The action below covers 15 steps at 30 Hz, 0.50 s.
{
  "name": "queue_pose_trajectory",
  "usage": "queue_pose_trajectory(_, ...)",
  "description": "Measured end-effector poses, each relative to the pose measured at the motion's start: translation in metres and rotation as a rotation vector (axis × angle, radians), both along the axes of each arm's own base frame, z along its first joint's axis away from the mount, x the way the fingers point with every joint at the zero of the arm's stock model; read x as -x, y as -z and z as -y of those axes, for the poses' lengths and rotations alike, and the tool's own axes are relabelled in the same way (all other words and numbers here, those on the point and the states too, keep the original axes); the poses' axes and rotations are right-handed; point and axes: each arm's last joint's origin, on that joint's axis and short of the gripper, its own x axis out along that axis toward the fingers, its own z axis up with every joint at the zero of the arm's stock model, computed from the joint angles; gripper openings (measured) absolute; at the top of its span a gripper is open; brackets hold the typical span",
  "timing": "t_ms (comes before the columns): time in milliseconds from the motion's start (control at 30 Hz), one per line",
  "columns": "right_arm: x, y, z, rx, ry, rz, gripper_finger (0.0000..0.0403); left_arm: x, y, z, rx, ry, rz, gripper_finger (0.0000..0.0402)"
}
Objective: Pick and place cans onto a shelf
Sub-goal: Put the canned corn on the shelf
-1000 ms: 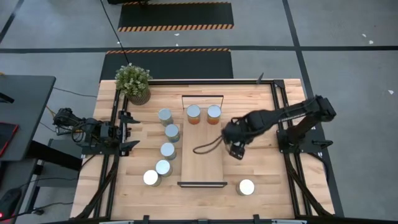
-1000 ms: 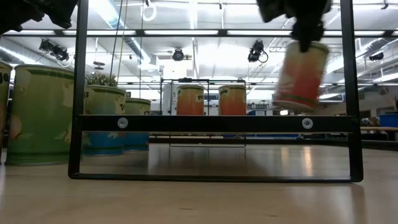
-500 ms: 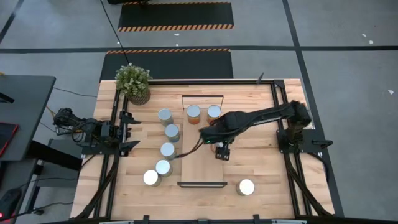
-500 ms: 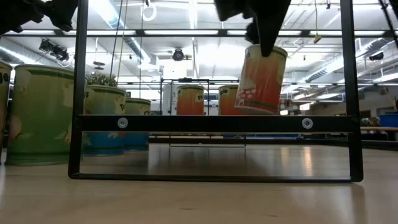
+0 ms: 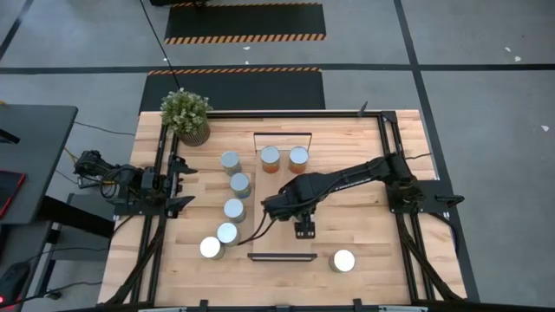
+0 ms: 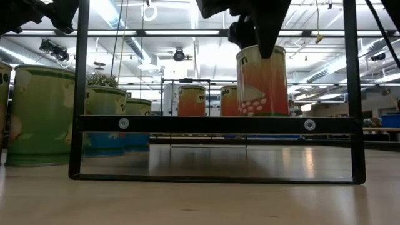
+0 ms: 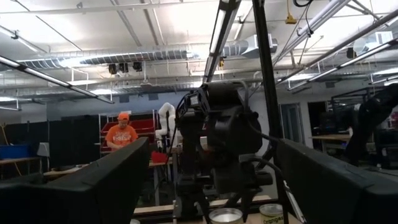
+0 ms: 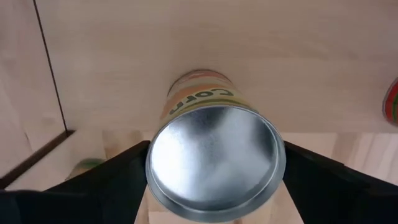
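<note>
My right gripper (image 5: 303, 228) reaches over the near half of the shelf (image 5: 282, 244) and is shut on an orange can (image 6: 262, 81) with a silver top (image 8: 214, 155). Two more orange cans (image 5: 270, 158) (image 5: 298, 157) stand on their bases at the shelf's far end. Several grey-green cans (image 5: 234, 209) stand in a row on the table left of the shelf. One can (image 5: 344, 260) stands near the table's near right. My left gripper (image 5: 184, 183) is open and empty at the table's left side. My right gripper pinches the orange can's upper rim (image 8: 155, 158) between its two fingers (image 8: 118, 174), one on each side of the top. The fingers come from above, pointing down. The can hangs upright over the shelf; the shelf's near black bar (image 6: 212, 124) hides its bottom edge.
A potted green plant (image 5: 185, 113) stands at the table's far left corner. Black bars close the shelf's two short ends (image 5: 282, 256). Bare board lies between the held can and the two far cans. A person in orange (image 7: 122, 134) is in the room beyond.
My right gripper has carried the orange can toward the table's left and near edges, onto the shelf's near half, and a little down. The can was tilted and now hangs upright.
</note>
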Motion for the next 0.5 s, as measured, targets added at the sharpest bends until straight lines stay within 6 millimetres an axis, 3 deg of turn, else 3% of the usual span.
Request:
queue_pose_trajectory(233,-0.0013,-0.0002,-0.0024,-0.008,0.029,0.022,0.0382,-0.0001,0.0003,0.0001,-0.001,0.000,-0.003,0.0357)
queue_pose_trajectory(500,0.0002,-0.0047,-0.0056,-0.024,0.033,0.024,0.0383,-0.0005,0.0010,0.0002,-0.011,-0.003,-0.011,0.0357)
